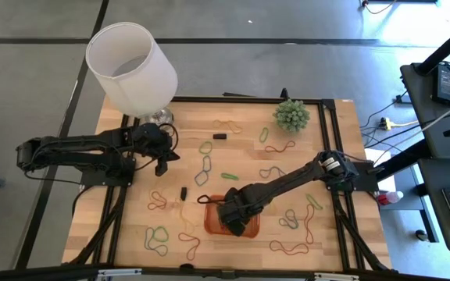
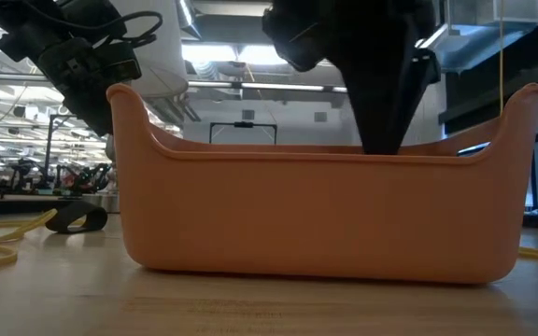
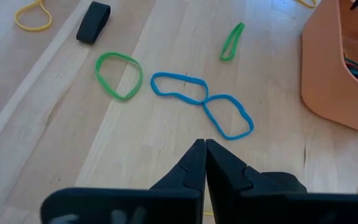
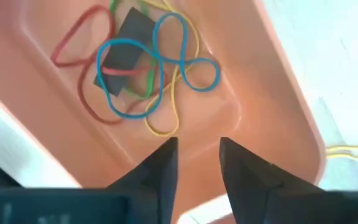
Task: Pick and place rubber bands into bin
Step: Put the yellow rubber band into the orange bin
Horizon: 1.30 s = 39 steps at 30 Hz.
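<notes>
The orange bin (image 1: pixel 254 227) stands near the table's front middle, and in the low view the bin (image 2: pixel 316 215) fills the picture. My right gripper (image 4: pixel 197 146) hangs open right above it, pointing down, with nothing between its fingers. Several rubber bands (image 4: pixel 143 74) in blue, red, yellow and green lie in a heap on the bin's floor, over a small black piece (image 4: pixel 124 46). More rubber bands (image 1: pixel 203 168) lie scattered flat on the wood. My left gripper (image 3: pixel 204 149) is shut and waits above the table's left half, near a blue band (image 3: pixel 201 102) and a green band (image 3: pixel 118 74).
A white lampshade (image 1: pixel 131 66) stands at the far left corner and a small green plant (image 1: pixel 291 115) at the far right. Small black pieces (image 1: pixel 183 192) lie among the bands. A black frame (image 1: pixel 330 105) borders the wooden table.
</notes>
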Available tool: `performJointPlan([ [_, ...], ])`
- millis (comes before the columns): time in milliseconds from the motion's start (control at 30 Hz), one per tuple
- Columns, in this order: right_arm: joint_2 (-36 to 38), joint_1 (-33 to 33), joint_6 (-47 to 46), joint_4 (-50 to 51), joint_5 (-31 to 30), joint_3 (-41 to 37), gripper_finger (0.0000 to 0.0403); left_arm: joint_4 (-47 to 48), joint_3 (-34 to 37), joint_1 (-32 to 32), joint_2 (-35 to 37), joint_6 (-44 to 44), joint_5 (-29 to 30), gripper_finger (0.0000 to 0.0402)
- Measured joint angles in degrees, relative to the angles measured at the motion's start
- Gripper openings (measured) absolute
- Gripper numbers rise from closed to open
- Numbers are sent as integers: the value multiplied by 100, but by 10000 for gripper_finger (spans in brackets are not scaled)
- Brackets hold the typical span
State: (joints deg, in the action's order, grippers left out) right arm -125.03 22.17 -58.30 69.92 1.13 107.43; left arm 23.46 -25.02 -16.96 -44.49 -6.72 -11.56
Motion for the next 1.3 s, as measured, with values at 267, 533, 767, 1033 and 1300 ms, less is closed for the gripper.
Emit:
performJointPlan([
  [267,237,-25,558,27,-341,-1,16,-3,0,0,-1,-155,-27,3],
  [533,1042,-146,1655,77,-1086,-1,5,-16,0,0,-2,-155,-30,3],
  [767,2119,-122,2281,-106,-1556,-860,3,-266,0,202,-2,174,-29,2],
  [1033,4363,-52,2204,-2235,-1465,-4018,2,-112,-461,1059,-7,-155,862,1],
  [1300,6791,-57,2242,-3373,-1306,-6463,3,1096,-1411,1975,-583,-1078,2110,1],
])
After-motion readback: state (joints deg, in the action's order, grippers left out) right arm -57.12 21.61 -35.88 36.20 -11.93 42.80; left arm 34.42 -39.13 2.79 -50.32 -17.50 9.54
